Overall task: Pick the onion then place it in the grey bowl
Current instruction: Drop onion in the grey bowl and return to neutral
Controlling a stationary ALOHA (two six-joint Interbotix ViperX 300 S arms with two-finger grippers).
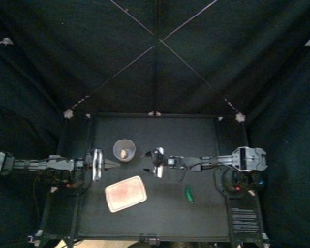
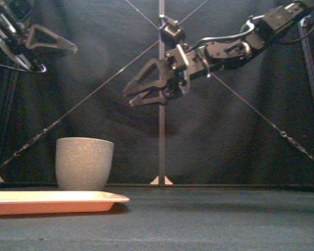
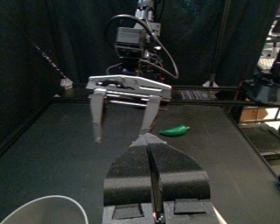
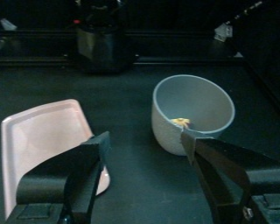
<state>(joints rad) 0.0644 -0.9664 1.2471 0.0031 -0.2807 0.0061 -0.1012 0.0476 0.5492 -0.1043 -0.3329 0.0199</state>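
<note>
Black table inside a booth of black curtains, with only a few things on it. A small pale, yellowish piece, the onion, lies inside the grey bowl, low against its inner wall. It is too small to make out any detail. This bowl is a tall speckled cup standing upright left of the table's middle.

Just right of the cup, the right gripper hangs in the air, well above the rim and touching nothing. Its two jaws are spread wide apart and hold nothing. Its wrist camera looks between them down into the cup's mouth.

In front of the cup, nearer the table's front edge, a flat pink tray lies with nothing on it. To the right of the tray, well apart from it, a small green toy vegetable lies on the table.

On the cup's left, the left gripper hangs high above the table. Its jaws are pressed together with nothing between them.
</note>
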